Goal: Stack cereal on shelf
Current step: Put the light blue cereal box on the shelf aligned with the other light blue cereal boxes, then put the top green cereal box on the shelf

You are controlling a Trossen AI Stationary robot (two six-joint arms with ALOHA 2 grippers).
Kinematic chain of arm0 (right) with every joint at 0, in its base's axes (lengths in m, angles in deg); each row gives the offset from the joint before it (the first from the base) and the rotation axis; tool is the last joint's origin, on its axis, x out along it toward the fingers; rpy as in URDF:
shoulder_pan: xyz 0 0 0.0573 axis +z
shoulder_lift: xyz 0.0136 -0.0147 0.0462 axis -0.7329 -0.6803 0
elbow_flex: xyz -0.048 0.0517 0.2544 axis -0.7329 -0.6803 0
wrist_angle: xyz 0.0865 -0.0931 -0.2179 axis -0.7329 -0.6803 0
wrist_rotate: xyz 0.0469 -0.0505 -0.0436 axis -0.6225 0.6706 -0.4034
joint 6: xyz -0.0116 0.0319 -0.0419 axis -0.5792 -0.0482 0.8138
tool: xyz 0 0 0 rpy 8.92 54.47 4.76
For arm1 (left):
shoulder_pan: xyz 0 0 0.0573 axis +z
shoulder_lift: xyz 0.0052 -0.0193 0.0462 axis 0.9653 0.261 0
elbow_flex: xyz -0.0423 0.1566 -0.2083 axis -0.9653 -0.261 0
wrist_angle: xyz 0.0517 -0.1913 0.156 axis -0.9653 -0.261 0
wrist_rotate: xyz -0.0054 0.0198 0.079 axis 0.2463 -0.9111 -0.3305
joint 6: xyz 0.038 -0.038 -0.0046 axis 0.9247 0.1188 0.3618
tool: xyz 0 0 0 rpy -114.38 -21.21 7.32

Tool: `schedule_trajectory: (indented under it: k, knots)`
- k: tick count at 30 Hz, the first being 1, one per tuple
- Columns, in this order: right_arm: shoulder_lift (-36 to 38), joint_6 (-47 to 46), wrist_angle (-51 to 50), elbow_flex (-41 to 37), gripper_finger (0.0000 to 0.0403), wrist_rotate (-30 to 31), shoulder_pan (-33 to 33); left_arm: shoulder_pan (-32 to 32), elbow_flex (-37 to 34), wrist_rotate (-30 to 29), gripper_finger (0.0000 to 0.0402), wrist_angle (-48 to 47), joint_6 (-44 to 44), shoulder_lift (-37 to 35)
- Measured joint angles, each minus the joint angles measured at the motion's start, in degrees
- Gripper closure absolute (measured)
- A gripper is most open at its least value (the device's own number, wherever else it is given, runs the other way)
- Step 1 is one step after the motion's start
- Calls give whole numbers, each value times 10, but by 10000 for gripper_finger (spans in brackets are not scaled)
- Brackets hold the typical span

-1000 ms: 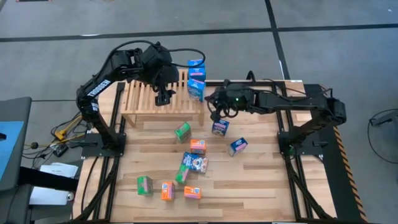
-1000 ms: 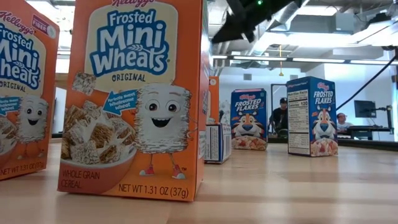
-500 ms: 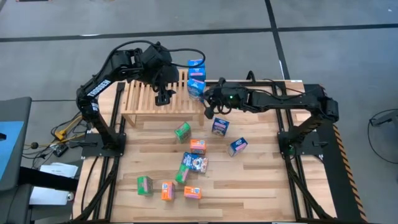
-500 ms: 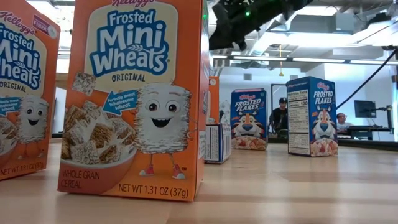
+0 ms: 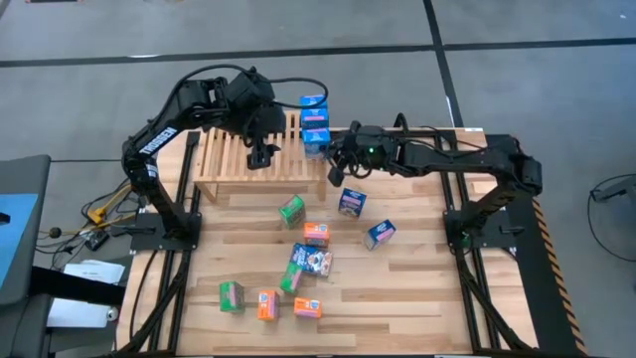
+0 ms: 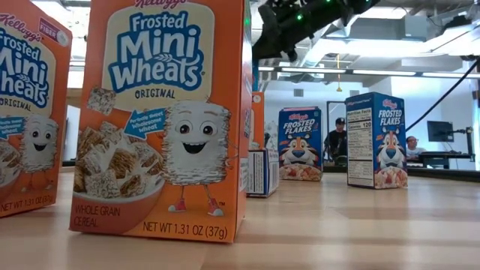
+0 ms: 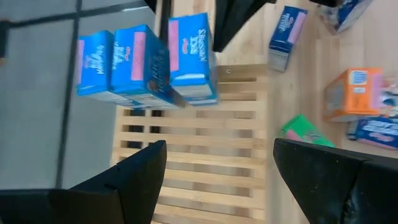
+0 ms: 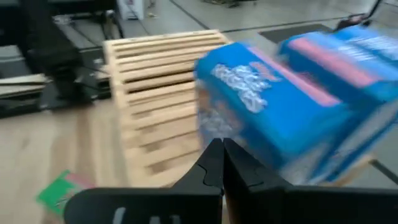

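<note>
- grey floor (image 5: 517, 25) around the desk, crossed by dark seam lines.
- light plank desk (image 5: 417, 288) on a black frame.
- far room in the low view: white ceiling with strip lights (image 6: 390, 73), a dark monitor (image 6: 440, 131), and two seated people (image 6: 339, 137) behind a counter.

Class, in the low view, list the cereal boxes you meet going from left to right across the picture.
Cut-off orange Mini Wheats box → big orange Mini Wheats box → Frosted Flakes box facing us → blue Frosted Flakes box turned cornerwise.

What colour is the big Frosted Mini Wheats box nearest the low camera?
Orange, with blue and white lettering; the Frosted Mini Wheats box shows best in the low view.
</note>
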Motion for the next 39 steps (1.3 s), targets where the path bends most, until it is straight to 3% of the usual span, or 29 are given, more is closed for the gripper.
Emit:
schedule_trajectory:
  k: [5, 8, 20, 28, 35, 39]
  knots:
    - [55, 2, -50, 0, 386, -2, 35, -21, -6, 105, 117, -56, -21, 0]
    - [98, 2, -70, 0, 386, -1, 49, -51, -30, 127, 123, -55, -48, -6]
    - [193, -30, -139, 0, 386, 3, 72, -178, -45, 47, 146, -33, -178, 2]
    - [262, -46, -208, 0, 386, 2, 111, -233, -223, -11, 146, 4, -269, -16]
    - [285, -72, -252, -1, 386, 4, 120, -210, -440, 8, 146, 229, -305, -88]
    - [283, -74, -259, 0, 386, 4, 123, -181, -498, -6, 146, 301, -335, -121]
